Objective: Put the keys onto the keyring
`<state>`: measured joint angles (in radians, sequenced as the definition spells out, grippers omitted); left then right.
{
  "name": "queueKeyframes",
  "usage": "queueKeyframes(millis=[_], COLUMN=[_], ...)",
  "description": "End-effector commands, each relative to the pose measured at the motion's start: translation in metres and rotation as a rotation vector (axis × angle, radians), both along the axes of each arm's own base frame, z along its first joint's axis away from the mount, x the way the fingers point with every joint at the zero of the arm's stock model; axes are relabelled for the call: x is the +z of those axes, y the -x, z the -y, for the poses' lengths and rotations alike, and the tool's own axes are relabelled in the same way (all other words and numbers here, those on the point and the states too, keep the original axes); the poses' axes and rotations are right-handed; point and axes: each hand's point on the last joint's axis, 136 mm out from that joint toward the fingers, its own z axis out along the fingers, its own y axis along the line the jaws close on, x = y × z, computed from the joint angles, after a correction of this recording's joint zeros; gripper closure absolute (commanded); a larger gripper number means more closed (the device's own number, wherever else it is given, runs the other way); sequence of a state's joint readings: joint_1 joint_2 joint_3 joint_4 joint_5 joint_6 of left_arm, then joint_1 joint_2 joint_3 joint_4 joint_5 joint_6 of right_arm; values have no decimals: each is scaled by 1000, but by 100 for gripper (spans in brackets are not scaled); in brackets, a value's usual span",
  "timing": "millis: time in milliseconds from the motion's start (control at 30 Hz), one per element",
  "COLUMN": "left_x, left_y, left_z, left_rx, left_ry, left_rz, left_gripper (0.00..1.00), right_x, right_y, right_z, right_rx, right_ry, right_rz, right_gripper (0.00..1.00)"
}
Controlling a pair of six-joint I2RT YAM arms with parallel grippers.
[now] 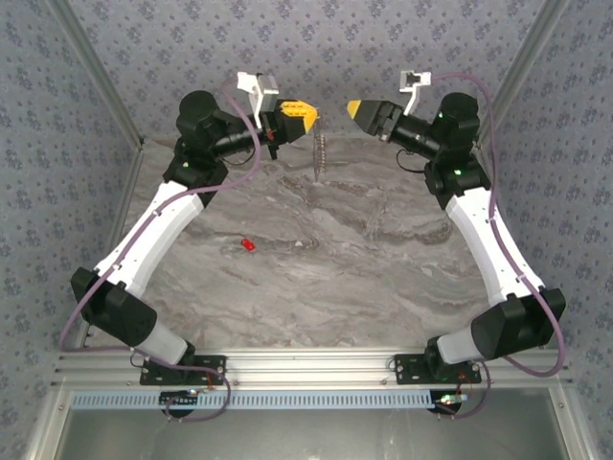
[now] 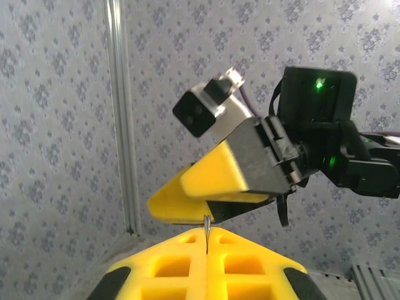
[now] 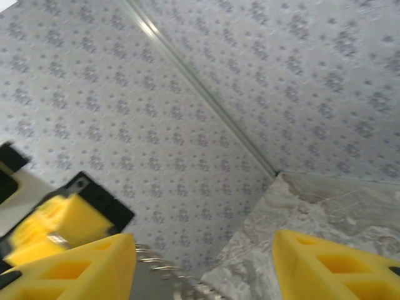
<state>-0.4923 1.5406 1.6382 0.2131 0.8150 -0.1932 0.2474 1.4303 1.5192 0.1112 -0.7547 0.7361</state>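
Plainly, the count is short: one left arm (image 1: 153, 230) and one right arm (image 1: 479, 230), each with one claw, plus one keyring and one key. The left claw (image 1: 308, 117) is raised above the far edge of the tabletop (image 1: 383, 287), near that edge's middle. Its two yellow fingers are pressed together on the keyring (image 1: 319, 153), a thin grey loop that hangs straight down from the fingertips, clear of the surface. In the left wrist view those fingers (image 2: 250, 262) meet along a seam, and a thin sliver of grey metal stands up out of it (the loop seen edge-on).

The right claw (image 1: 352, 107) faces the left one across a small gap, also above the far edge, and touches neither the loop nor the other claw. In the right wrist view its two yellow fingers (image 3: 75, 269) stand well apart and grip nothing. A blurred coil of grey wire shows low between them.

The single key (image 1: 246, 246), a tiny red piece, lies flat on the tabletop left of its middle, about halfway between the far and near edges, well apart from the loop and both claws. Two green lights (image 1: 441, 117) glow on the right arm.
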Motion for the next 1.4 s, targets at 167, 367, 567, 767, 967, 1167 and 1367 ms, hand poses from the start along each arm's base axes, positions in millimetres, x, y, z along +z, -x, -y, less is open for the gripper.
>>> queueKeyframes(millis=[167, 367, 567, 767, 967, 1167, 1367], left_x=[1, 1, 4, 7, 6, 5, 7], left_y=[-6, -3, 4, 7, 7, 5, 4], left_z=[-9, -7, -1, 0, 1, 3, 4], left_rx=[-5, -55, -142, -166, -177, -192, -193], left_ry=[-10, -8, -12, -13, -19, -25, -24], left_rz=[-93, -123, -152, -158, -159, -168, -164], left_gripper=[100, 100, 100, 100, 100, 100, 100], right_x=[27, 22, 18, 16, 19, 21, 19], right_y=[30, 33, 32, 30, 30, 30, 29], right_z=[-30, -42, -52, -54, -55, -59, -62], right_rx=[180, 255, 300, 312, 316, 332, 350], right_ry=[31, 40, 47, 46, 40, 38, 42], right_rz=[104, 86, 79, 72, 78, 79, 71], right_gripper=[42, 50, 56, 64, 75, 84, 100])
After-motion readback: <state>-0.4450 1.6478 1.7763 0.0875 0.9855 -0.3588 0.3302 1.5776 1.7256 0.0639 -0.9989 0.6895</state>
